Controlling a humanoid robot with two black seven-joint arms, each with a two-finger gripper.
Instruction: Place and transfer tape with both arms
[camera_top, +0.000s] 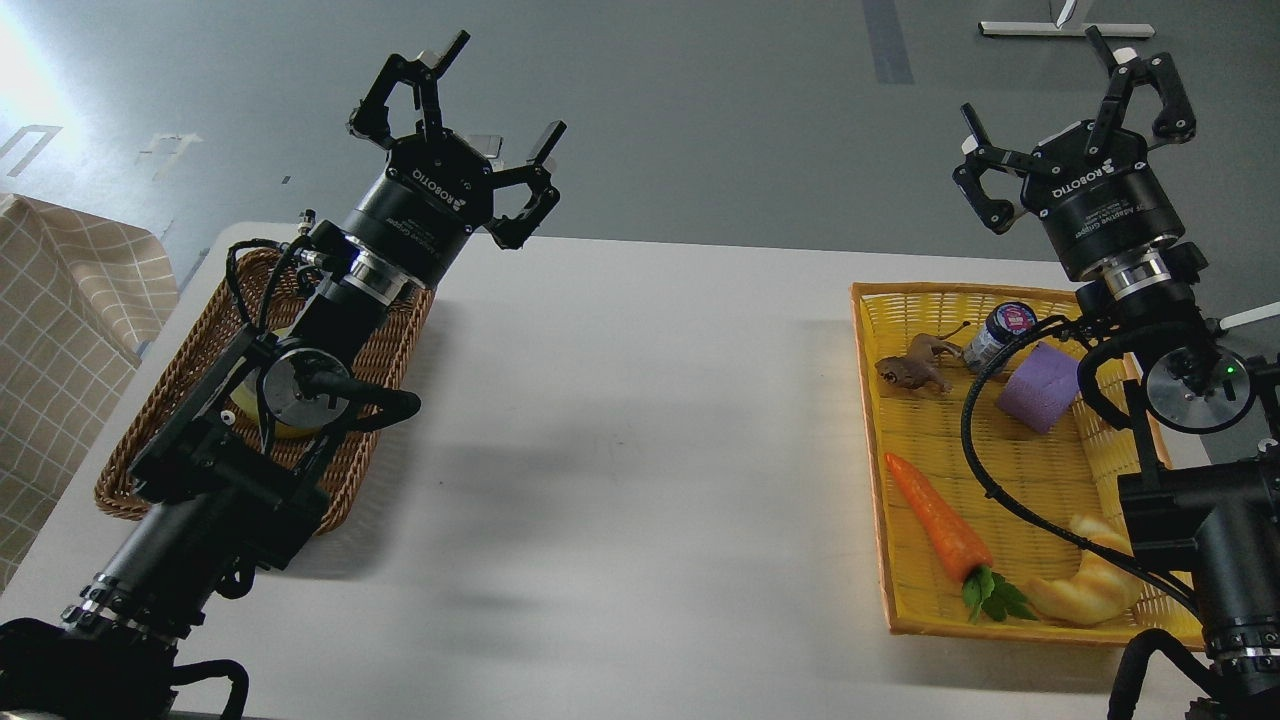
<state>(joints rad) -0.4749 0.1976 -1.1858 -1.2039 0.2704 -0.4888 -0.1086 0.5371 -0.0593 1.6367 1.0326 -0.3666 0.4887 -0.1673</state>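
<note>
Croissant (1090, 585) and carrot (938, 535) lie nearest, at the front of the yellow tray (1010, 465) on the right of the bench (640, 450). Further back in that tray sit a purple block (1040, 388), a brown toy animal (915, 368) and a small jar (1000, 335).

Across the bench, the wicker basket (385, 360) stands on the left, largely covered by the left arm (300, 380). A yellowish sliver (250, 408) shows beside the arm's joint, inside the basket; that is probably the tape, though most of it is hidden.

Furthest off, both hands hang raised above the bench's back edge. The left hand (460, 120) has its fingers spread wide and holds nothing. The right hand (1085, 120) is likewise spread wide and bare.

By my judgement the task is at its start: no grasp is made and the tape rests in the basket. The next move calls for the left arm to draw back and lower its hand into the basket, fingers straddling the roll, then carry it toward the bench's middle where the right hand can take it. The basket's wall may crowd the fingers.
</note>
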